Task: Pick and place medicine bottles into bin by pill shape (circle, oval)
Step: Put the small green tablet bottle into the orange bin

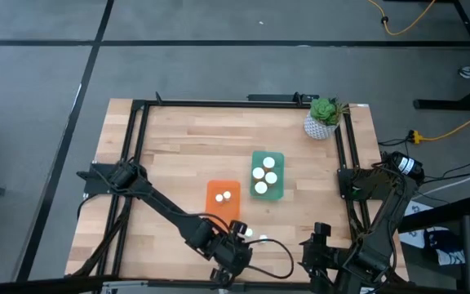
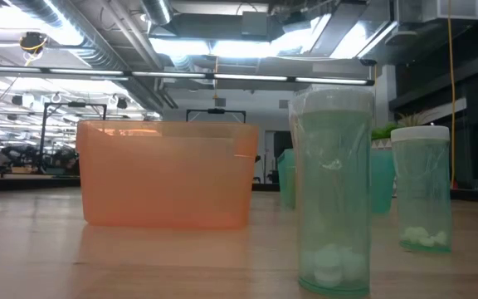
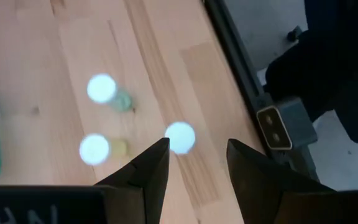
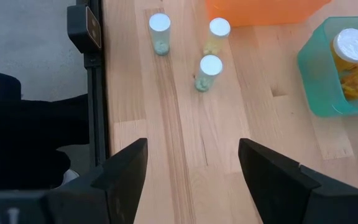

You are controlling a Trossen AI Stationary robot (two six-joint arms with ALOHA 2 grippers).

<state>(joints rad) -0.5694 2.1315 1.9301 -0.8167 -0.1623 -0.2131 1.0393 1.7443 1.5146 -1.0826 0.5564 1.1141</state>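
Observation:
Three small white-topped medicine bottles (image 3: pixel 101 88) (image 3: pixel 94 149) (image 3: pixel 180 137) stand upright on the wood near the table's near edge; the right wrist view shows them too (image 4: pixel 210 65). My left gripper (image 3: pixel 197 144) hovers open above them, its fingers still well above the bottles and touching nothing. My right gripper (image 4: pixel 192 149) waits open at the near right (image 1: pixel 317 245). The orange bin (image 1: pixel 223 198) holds two bottles. The green bin (image 1: pixel 267 174) holds several.
A white plant pot (image 1: pixel 323 118) stands at the far right corner. A black frame rail (image 3: pixel 241 81) runs along the table's edge beside the bottles. Bare wood lies left of the orange bin. In the low view, two clear greenish bottles (image 2: pixel 332 191) (image 2: pixel 424 187) stand before the bins.

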